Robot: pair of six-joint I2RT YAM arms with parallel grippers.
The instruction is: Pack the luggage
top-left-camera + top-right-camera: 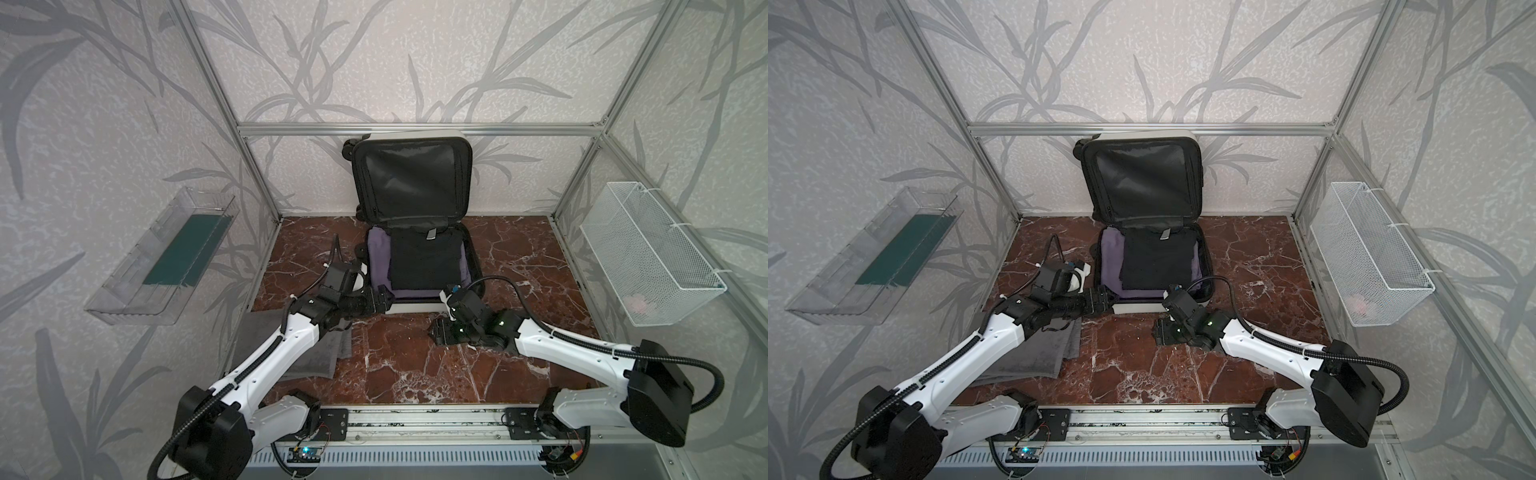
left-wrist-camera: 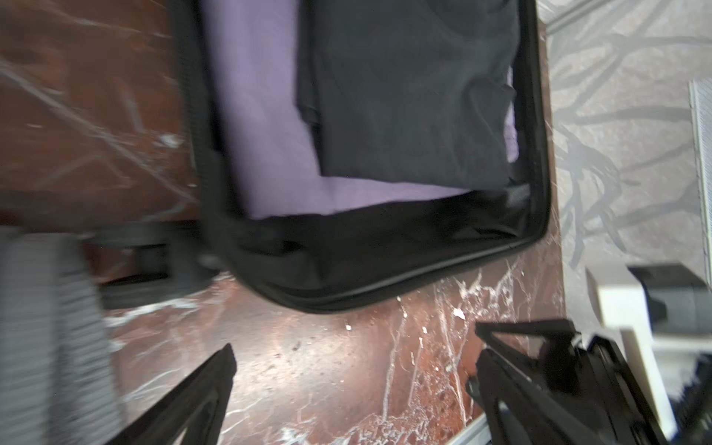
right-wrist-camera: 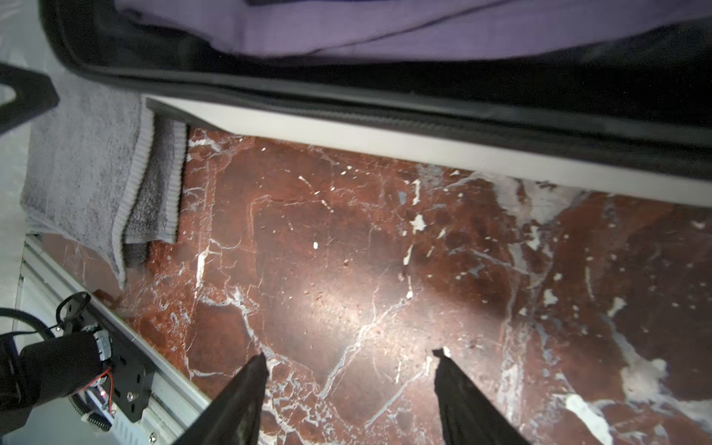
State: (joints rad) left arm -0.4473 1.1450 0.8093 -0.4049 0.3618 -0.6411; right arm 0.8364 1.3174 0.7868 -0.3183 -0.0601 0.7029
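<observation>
The luggage [image 1: 415, 308] [image 1: 1138, 308] lies open at the back middle of the marble table, with its black-lined lid propped up against the rear wall. In its lower half a folded black garment [image 1: 426, 262] [image 2: 408, 100] rests on a purple cloth [image 1: 377, 257] [image 3: 424, 34]. My left gripper [image 1: 384, 301] [image 2: 354, 343] hovers at the case's front left corner, open and empty. Just in front of the case's front right corner is my right gripper [image 1: 439, 332] [image 3: 350, 353]. It stands open over bare marble and holds nothing.
A folded grey towel [image 1: 291, 349] [image 3: 84, 165] lies on the table under my left arm. A clear tray [image 1: 166, 257] with a green sheet hangs on the left wall. A white wire basket [image 1: 648, 257] hangs on the right wall. An aluminium rail [image 1: 415, 419] runs along the front edge.
</observation>
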